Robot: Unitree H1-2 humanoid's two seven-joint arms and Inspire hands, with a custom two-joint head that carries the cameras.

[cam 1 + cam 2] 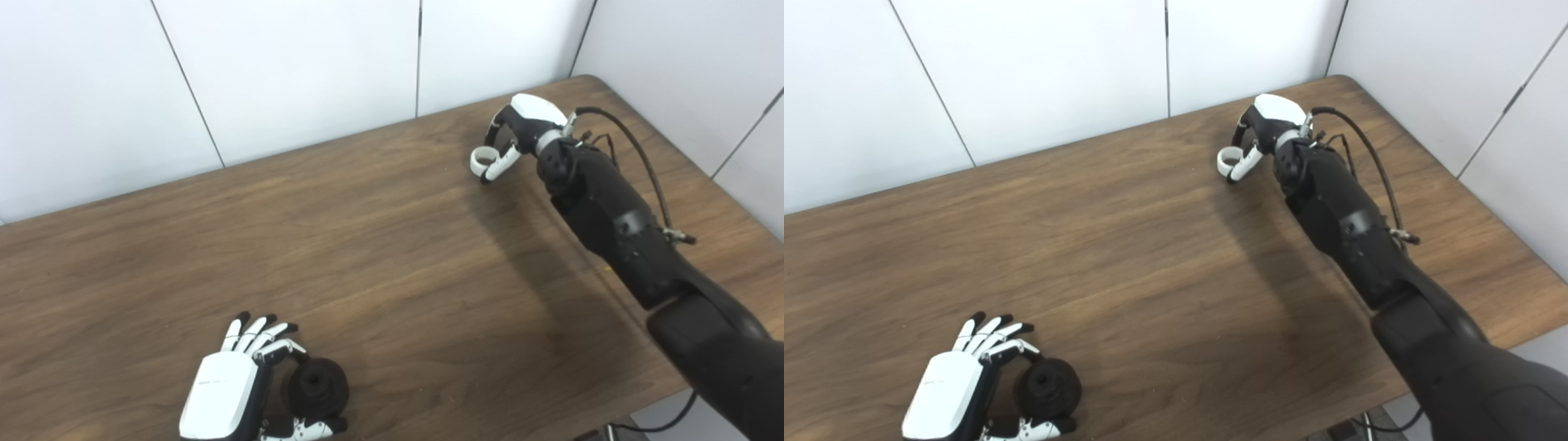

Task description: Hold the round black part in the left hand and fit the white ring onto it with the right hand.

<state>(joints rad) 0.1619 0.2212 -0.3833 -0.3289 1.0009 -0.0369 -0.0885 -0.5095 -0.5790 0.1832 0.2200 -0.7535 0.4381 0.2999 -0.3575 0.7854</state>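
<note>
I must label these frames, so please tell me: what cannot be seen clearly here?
- Left hand: wrist cut off by the bottom edge, both views.
- Black part: its left side hidden behind the fingers.
- White ring: too small to tell whether the right hand grips it or only touches it.

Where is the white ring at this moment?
The white ring is at the far right part of the table, at the fingers of the right hand, far from the round black part at the left hand.

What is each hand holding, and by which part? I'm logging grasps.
The left hand grips the black part by its round edge, between fingers and thumb. The right hand pinches the white ring at its rim.
</note>
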